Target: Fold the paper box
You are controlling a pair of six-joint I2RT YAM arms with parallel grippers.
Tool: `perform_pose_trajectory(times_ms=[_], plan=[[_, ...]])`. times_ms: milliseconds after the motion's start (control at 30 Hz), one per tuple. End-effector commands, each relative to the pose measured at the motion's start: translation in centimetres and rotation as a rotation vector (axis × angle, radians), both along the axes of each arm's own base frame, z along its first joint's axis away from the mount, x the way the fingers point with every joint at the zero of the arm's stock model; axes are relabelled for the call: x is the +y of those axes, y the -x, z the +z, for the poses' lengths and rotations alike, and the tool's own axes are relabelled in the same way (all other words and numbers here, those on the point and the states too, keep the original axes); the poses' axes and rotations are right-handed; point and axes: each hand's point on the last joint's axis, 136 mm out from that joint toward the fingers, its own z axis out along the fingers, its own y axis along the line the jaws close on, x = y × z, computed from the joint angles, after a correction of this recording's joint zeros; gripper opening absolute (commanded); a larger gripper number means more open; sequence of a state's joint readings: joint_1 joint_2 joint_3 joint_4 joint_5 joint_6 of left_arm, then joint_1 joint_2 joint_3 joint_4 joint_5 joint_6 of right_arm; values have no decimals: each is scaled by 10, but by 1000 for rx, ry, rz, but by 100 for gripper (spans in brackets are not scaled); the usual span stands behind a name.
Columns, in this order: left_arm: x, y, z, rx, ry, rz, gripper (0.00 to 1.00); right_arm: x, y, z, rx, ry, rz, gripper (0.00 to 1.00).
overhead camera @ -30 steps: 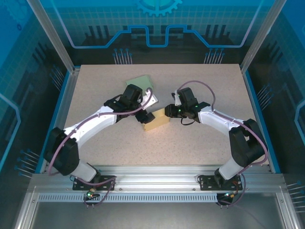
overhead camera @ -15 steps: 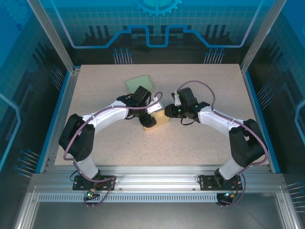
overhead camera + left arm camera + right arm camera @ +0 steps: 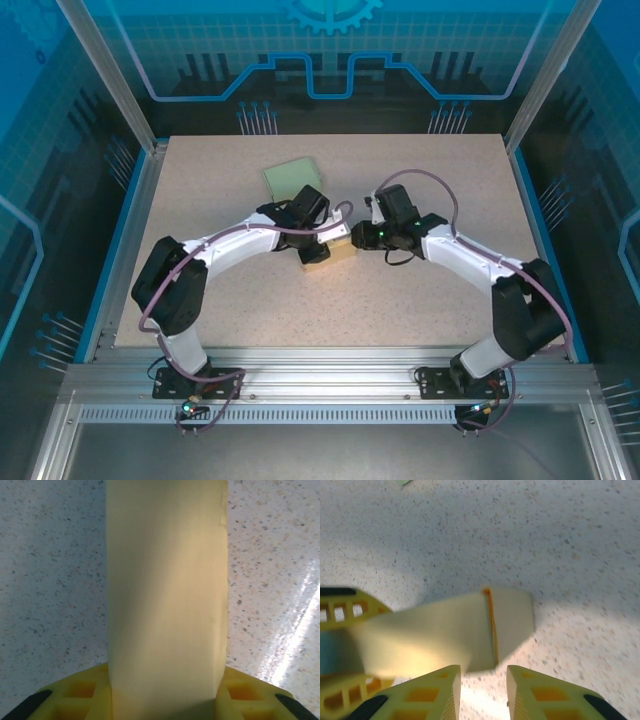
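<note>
Since a second ago the left arm (image 3: 235, 243) has come down over the middle of the table (image 3: 420, 300), its elbow drawn nearer and its gripper lowered onto the box. The right arm (image 3: 470, 255) has barely shifted.

One speckled beige table carries everything. Two arms reach in from the near edge and meet at its centre. There are two paper items. One is a flat green sheet (image 3: 291, 176) lying toward the far side, just behind the left wrist. The other is the yellow paper box (image 3: 338, 253), sitting at the centre of the table between the two wrists.

The left gripper (image 3: 327, 238) is closed on the paper box. In the left wrist view a tall yellow panel fills the whole gap between its two fingers (image 3: 70, 700) and stretches away over the table.

The right gripper (image 3: 483, 682) has its two fingers apart with only bare table between them. The box lies just beyond their tips, one flap creased along an orange-edged fold, and the left gripper's fingers hold its other end.
</note>
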State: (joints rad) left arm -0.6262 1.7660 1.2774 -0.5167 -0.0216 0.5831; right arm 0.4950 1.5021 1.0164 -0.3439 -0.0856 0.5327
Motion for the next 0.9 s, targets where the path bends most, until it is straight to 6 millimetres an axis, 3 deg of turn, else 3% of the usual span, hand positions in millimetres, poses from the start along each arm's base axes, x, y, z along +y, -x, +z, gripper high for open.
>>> perform_pose_trajectory(times_ms=[0,133,233,333,467,600,667,700,867], plan=[[14,-14,11,-116,-60,26,30,-29,21,22,-26,79,-42,36],[14,-31,25,-231,-57,45,31,-68,34,59,-137,132,-142,50],[12,-48,36,-332,-45,63,31,-100,50,81,-222,170,-231,71],[9,-62,36,-400,-65,60,32,-123,65,101,-305,183,-294,100],[6,-75,25,-438,-107,52,33,-141,80,120,-388,171,-345,100],[7,-78,8,-418,-179,59,36,-147,86,126,-411,155,-373,100],[6,-78,-1,-411,-220,58,37,-148,87,127,-412,149,-379,100],[5,-79,-5,-414,-239,55,37,-148,87,115,-391,162,-376,100],[-16,-79,-19,-458,-258,10,37,-147,84,111,-382,169,-375,100]])
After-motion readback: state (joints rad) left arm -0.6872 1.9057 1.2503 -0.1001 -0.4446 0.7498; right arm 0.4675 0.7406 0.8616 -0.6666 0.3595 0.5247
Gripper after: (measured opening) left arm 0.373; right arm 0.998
